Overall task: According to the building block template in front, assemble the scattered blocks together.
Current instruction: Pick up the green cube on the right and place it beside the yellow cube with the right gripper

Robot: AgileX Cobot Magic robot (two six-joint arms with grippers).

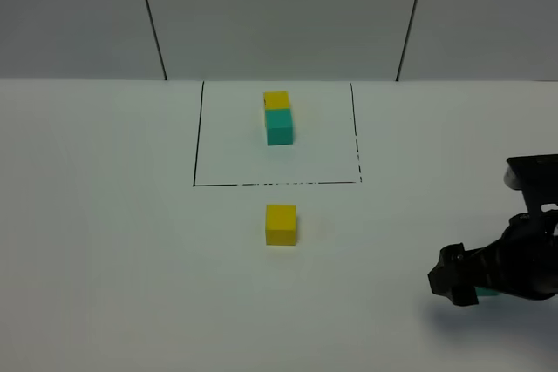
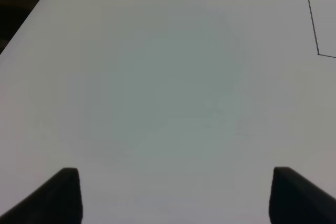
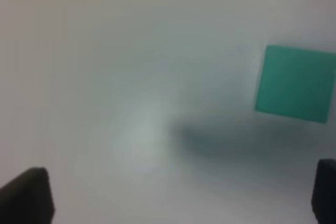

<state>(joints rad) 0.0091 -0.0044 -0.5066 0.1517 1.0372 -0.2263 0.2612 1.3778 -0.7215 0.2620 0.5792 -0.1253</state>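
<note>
Two plain matte cubes, one yellow and one teal-green, sit joined in a row as the building block template (image 1: 278,118) inside a thin black drawn rectangle (image 1: 198,137) on a white tabletop (image 1: 105,241). The template's yellow cube lies toward the rectangle's far side, and the teal one touches it on the near side. Both faces are unmarked, and the pair stands about midway between the rectangle's side lines.

A loose yellow cube (image 1: 281,224) of the same size rests flat just outside the rectangle's near line, in line with the template and apart from it. A loose teal-green cube (image 3: 296,84) lies well apart from the rectangle, out past its near right corner. In the high view it is almost wholly hidden under the black right arm (image 1: 514,267).

The right gripper (image 3: 176,195) hangs over that teal cube with its jaws spread wide. The cube sits ahead of the dark fingertips (image 3: 26,198), not between them.

The left gripper (image 2: 178,195) hangs above bare tabletop outside the rectangle, near one of its corners, jaws apart with nothing between them.
</note>
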